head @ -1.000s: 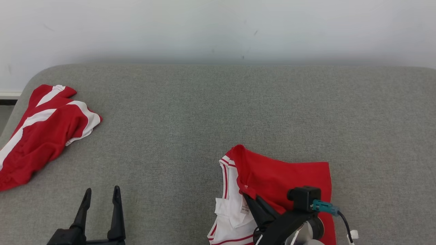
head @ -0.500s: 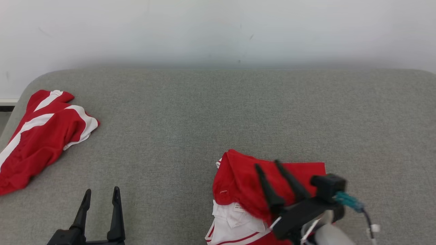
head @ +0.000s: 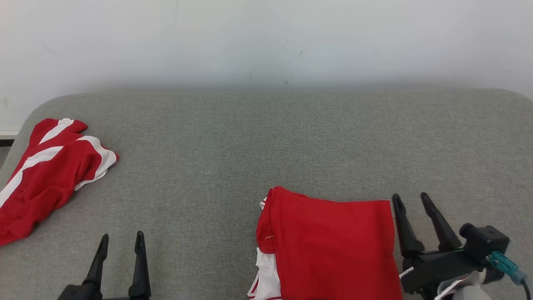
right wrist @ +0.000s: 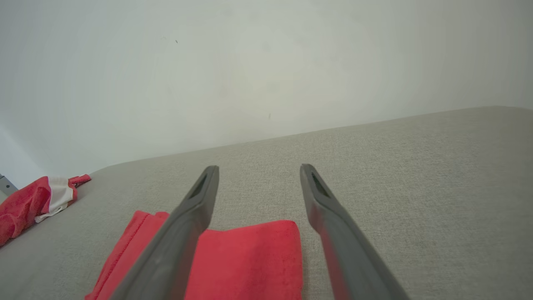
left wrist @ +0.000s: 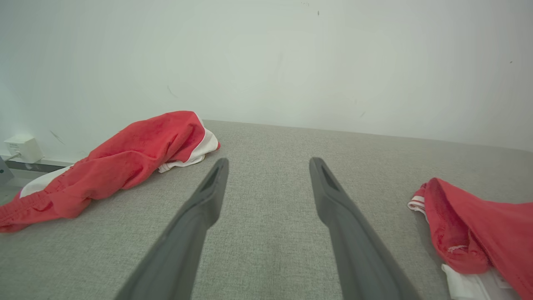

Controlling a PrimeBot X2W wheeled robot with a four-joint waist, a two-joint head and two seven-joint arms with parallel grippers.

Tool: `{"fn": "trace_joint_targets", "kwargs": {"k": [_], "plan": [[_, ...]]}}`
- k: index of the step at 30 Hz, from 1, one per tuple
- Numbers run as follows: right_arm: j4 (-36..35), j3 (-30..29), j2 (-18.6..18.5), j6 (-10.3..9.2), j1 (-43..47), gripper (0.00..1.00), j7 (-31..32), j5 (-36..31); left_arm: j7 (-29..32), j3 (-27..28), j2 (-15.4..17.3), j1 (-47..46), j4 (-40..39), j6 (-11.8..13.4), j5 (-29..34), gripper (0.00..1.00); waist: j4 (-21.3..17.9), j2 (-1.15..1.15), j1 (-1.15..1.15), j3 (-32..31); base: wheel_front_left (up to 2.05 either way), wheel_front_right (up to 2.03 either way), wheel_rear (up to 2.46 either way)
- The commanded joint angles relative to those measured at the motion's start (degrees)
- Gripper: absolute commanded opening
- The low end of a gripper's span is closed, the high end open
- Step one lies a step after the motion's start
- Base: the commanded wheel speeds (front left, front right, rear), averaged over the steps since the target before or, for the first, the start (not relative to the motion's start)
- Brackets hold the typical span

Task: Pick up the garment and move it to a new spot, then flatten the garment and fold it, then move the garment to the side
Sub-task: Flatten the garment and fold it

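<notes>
Red garment [head: 333, 246] appears folded at the desk's [head: 250, 137] near edge, left hand [head: 121, 235] and right hand [head: 410, 196] spread empty; moving it aside likely needs regrasping.

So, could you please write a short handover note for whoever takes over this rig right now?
Left end effector: open, empty, at the near left, apart from both garments.
Right end effector: open, empty, just beside the right edge of the folded garment.
Things: the folded garment lies red side up at the near edge of the grey pad, with a white layer peeking out at its left. A crumpled garment, red and white, lies at the far left.
Done: the fold looks finished.
Left: probably only moving the folded garment to the side.
</notes>
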Motion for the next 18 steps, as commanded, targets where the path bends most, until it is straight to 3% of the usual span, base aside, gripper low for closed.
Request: {"fn": "trace_joint_targets", "kwargs": {"k": [1, 7, 18], "plan": [[-0.71, -1.07, -0.23, -0.16, 1.17, 1.00, -0.41, -1.29, -0.18, 0.25, -0.10, 0.65, -0.32, 0.21, 0.46, 1.00, -0.19, 0.00, 0.00, -0.22, 0.00, 0.00, 0.00], [-5.04, -5.91, 2.00, -0.15, 5.07, 1.00, -0.48, -3.97, -0.18, 0.37, -0.11, 1.50, -1.13, 0.17, 1.12, 1.00, -0.91, 0.00, 0.00, -1.15, 0.00, 0.00, 0.00], [-7.91, -6.74, 3.84, -0.16, 10.09, 1.00, -0.49, -6.41, -0.18, -0.65, -0.10, 2.58, -1.54, -0.01, 2.45, 1.00, -1.56, 0.00, 0.00, -3.49, 0.00, 0.00, 0.00]]}}
